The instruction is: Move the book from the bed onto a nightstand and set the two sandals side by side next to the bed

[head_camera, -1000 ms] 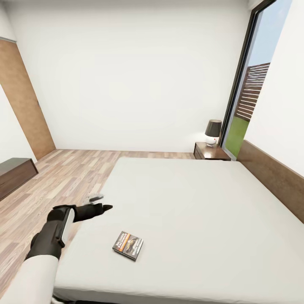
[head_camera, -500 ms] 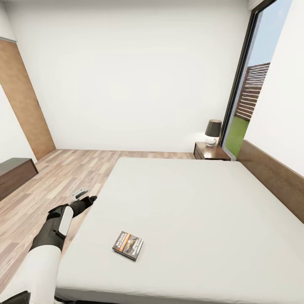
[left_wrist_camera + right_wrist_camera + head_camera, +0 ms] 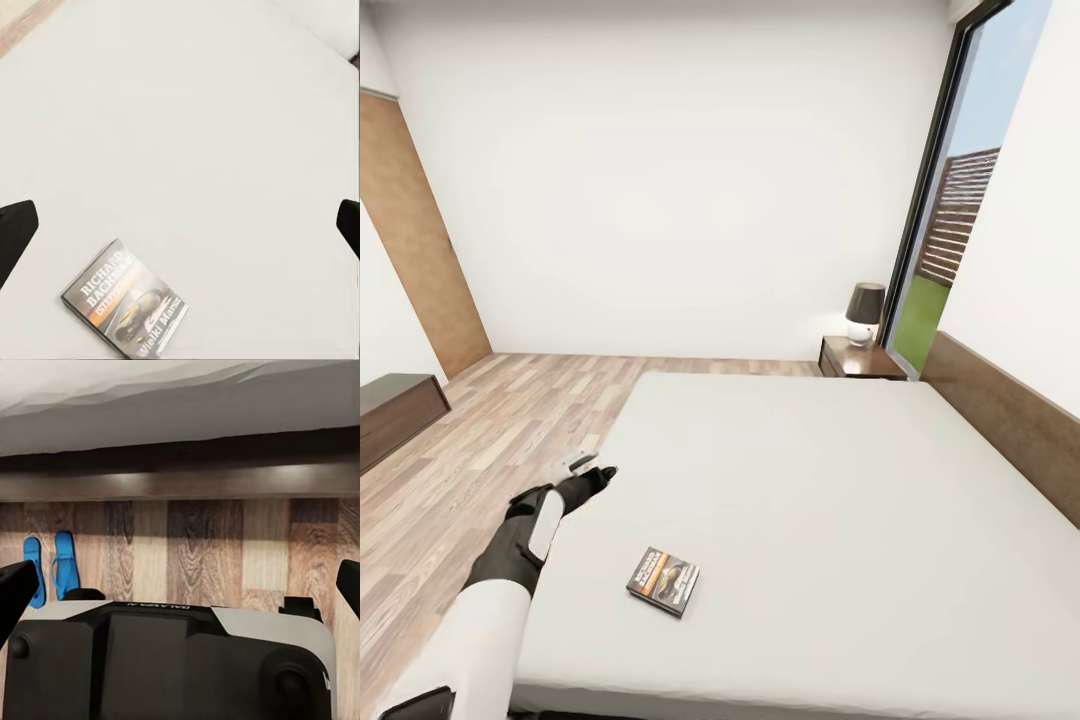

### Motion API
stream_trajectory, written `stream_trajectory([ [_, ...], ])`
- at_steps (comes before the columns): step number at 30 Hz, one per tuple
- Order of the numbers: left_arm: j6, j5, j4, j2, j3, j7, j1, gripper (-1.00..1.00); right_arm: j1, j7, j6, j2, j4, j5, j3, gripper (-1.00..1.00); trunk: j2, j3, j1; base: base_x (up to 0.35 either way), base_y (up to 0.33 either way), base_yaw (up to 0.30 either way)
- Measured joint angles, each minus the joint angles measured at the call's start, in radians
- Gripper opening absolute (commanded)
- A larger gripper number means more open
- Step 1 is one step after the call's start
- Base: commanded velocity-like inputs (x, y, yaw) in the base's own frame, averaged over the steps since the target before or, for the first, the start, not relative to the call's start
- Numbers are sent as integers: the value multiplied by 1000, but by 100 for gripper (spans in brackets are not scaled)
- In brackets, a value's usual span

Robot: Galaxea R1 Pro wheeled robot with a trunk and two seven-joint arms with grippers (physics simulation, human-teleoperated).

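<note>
Lying flat on the pale mattress, the book (image 3: pixel 663 581) sits near the foot corner of the bed (image 3: pixel 830 520) closest to you, cover up, its orange band and white lettering readable from the left wrist camera. Nothing is touching it. Your left gripper (image 3: pixel 586 473) hangs over the bed's left edge, a little beyond the book and off to its left, well clear of the cover. From that wrist camera the two dark fingertips (image 3: pixel 15 232) stand far apart at the sides of the picture with nothing between them — the jaws are wide open and empty.

Farther off, the nightstand (image 3: pixel 862 360) stands at the far side of the bed beside the headboard, a lamp (image 3: pixel 864 313) on its top, next to the tall window.

Your right gripper (image 3: pixel 180 585) points down at the wood floor by the bed frame, over the robot's own base. Its fingertips also sit wide apart, holding nothing. Past the base, the two sandals (image 3: pixel 49 568) lie on the planks close together, apparently roughly parallel.

You appear to be at the reach for the book. Next you would need to bring the left gripper back and down over the cover — a thin, flat book on a soft surface, so an edge grip looks wise.
</note>
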Motion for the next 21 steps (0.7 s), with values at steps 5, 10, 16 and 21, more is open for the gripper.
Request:
stream_trajectory([
  [5,2,-2,0,-19,-61,2,0,100,0,1,1,-1,0,0,0,100,0,-7,0,0,0,0],
  [10,2,-2,0,-24,-70,2,0,100,0,1,2,-11,1,0,0,100,0,-15,0,0,0,0],
  [16,2,-1,0,-25,-72,2,0,100,0,1,3,-28,1,-1,0,100,0,-24,0,0,0,0],
  [21,2,-2,0,-32,-72,2,0,100,0,1,3,-28,2,-1,0,100,0,-32,0,0,0,0],
])
